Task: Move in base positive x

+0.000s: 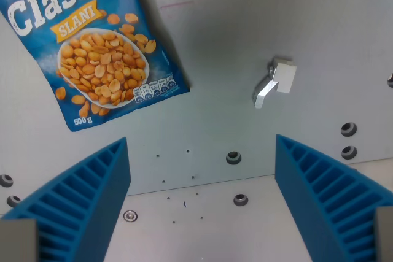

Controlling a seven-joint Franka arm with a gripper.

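In the wrist view, my gripper (202, 170) is open and empty, with its two blue ribbed fingers (80, 207) at the lower left and lower right. They hang above a grey table (233, 41). A blue bag of salted peanuts (92, 47), printed "Classic Slani", lies flat on the table at the upper left, apart from the fingers.
A small white and metal bracket piece (275, 81) sits on the table right of centre. Several bolt holes and screws (233, 157) dot the surface. A seam between two table plates (202, 183) runs across between the fingers.
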